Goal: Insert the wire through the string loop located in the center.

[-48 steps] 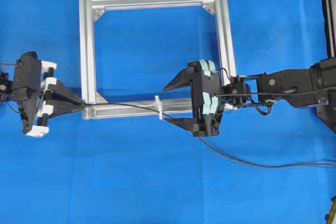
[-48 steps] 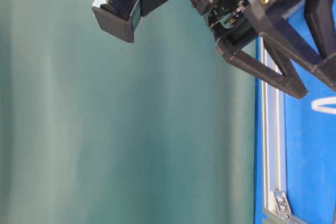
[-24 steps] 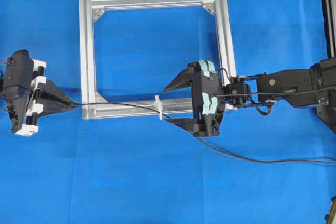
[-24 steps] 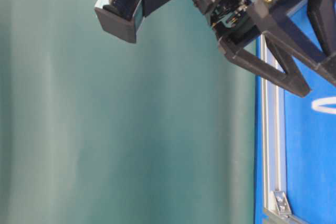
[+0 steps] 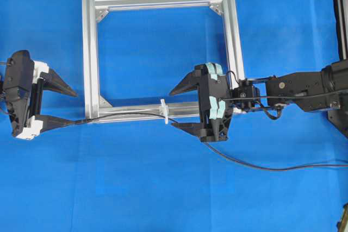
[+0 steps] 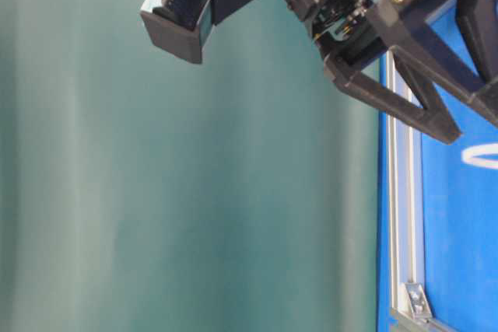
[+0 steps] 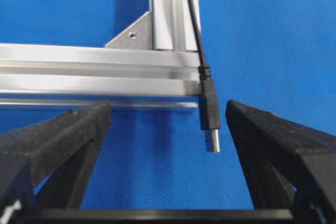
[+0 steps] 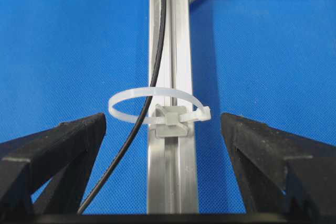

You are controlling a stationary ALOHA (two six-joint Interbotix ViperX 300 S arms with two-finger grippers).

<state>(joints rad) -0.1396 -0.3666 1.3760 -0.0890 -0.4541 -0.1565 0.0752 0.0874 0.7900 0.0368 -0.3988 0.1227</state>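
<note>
Left gripper (image 5: 57,103) spread wide at the left edge of the blue counter (image 5: 163,188), nothing pinched. In the left wrist view the wire (image 7: 209,109) plug end hangs free between its fingers (image 7: 68,135), closer to the right-hand one, touching neither, metal tip just past the outer edge of the silver frame (image 7: 79,72) bar. In the overhead view the plug lies just outside the frame's lower-left corner, close to the left gripper's lower finger; cannot tell contact there.

Right gripper (image 5: 179,107) also spread, empty, over the right part of the frame's lower bar, jaws pointing left toward the string loop (image 5: 163,111). Loop sits mid-bar, standing upright on its small mount. The right wrist view shows the wire (image 8: 152,66) passing through the string loop (image 8: 152,100), then running along the bar.

From the loop the cable runs left along the bar to the plug; on the other side it goes under the right gripper and trails across the counter to the right edge.

Table-level view shows only black arm parts, a strip of frame and a bit of the loop.
</note>
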